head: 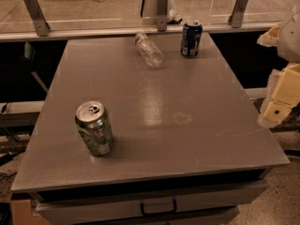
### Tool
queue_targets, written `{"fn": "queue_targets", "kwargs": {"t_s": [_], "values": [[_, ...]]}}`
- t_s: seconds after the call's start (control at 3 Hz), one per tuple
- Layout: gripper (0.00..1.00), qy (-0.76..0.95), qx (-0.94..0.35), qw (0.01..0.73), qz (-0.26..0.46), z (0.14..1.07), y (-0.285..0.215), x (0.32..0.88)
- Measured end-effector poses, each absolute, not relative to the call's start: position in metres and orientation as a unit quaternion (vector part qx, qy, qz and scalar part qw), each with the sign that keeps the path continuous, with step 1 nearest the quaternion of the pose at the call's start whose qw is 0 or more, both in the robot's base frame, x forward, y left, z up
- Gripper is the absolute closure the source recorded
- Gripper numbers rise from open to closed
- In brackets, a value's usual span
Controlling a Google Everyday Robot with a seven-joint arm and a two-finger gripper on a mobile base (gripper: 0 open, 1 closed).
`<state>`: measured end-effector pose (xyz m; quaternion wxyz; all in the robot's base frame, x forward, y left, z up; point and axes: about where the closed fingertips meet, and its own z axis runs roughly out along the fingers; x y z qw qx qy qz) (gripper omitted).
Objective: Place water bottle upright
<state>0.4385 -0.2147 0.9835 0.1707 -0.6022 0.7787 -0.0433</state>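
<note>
We see the worktop [187,139] as a smooth grey sheet with a soft sheen, finely scratched and dulled by a smudge near its middle. By the far edge, the water bottle [149,50] is thin, clear, ribbed plastic that catches glints. The green can [94,128] towards the front left corner is glossy printed metal with a bare silvery lid. The dark blue can [191,39] at the far edge looks alike. Beyond the right edge, the gripper [280,100] wears a cream, matt, plastic-looking shell. The brackets [35,13] behind the far edge are pale brushed metal.
</note>
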Motion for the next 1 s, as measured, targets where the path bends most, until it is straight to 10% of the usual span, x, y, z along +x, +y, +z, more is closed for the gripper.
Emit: {"fn": "queue_targets", "kwargs": {"t_s": [1.0], "values": [[0.00, 0.751, -0.617, 0.232, 0.019, 0.963, -0.163, 0.520]]}}
